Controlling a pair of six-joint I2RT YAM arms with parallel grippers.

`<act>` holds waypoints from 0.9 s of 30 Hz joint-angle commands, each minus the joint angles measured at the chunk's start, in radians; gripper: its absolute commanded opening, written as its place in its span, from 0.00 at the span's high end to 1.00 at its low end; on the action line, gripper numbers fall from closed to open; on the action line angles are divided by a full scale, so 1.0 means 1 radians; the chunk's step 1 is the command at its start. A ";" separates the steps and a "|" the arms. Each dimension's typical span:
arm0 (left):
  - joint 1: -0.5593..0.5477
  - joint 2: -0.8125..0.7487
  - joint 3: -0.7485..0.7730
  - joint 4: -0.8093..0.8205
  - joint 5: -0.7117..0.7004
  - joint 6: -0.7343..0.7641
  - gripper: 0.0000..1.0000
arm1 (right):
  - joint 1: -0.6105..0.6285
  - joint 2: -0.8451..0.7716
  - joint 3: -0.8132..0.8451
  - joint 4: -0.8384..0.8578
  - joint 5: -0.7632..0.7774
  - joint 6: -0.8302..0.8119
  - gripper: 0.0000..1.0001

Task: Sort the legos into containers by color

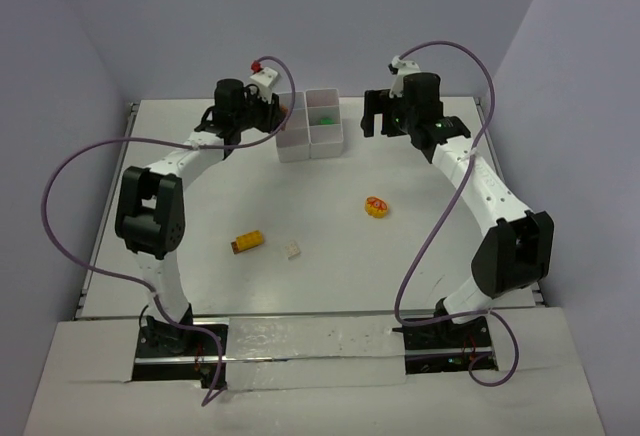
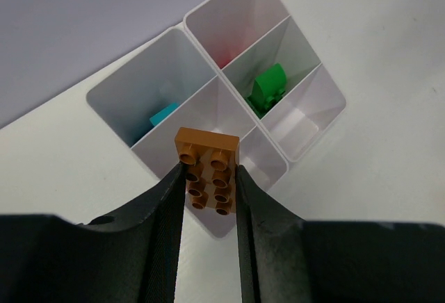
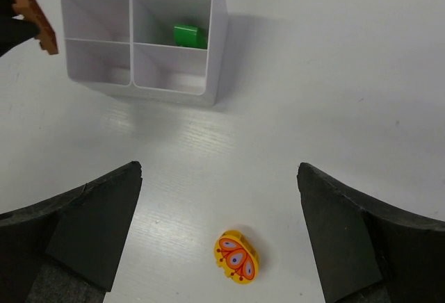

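The white six-compartment tray (image 1: 297, 146) stands at the back middle. My left gripper (image 1: 272, 114) is shut on a brown brick (image 2: 207, 144) and holds it above the tray's near-left corner; the brick also shows in the right wrist view (image 3: 35, 18). A green piece (image 2: 268, 87) lies in a middle compartment and a cyan piece (image 2: 163, 117) in another. My right gripper (image 3: 219, 178) is open and empty, right of the tray. A yellow butterfly piece (image 3: 236, 256) lies on the table below it. A yellow brick (image 1: 248, 242) and a white piece (image 1: 294, 250) lie nearer the front.
The yellow butterfly piece (image 1: 377, 206) sits right of centre in the top view. Purple walls close in the back and sides. Both arms' cables loop over the table's left and right sides.
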 commanded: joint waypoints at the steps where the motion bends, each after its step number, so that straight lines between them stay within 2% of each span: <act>1: -0.022 0.039 0.077 0.138 -0.047 0.084 0.92 | -0.006 -0.047 -0.026 0.020 -0.036 0.020 0.00; 18: -0.048 0.177 0.179 0.147 -0.104 0.154 0.82 | -0.015 -0.047 -0.049 0.025 -0.059 0.021 0.00; 24: -0.050 0.192 0.199 0.127 -0.120 0.154 0.69 | -0.016 -0.041 -0.042 0.023 -0.075 0.021 0.00; 27: -0.052 0.189 0.198 0.122 -0.122 0.153 0.57 | -0.017 -0.045 -0.039 0.021 -0.087 0.015 0.00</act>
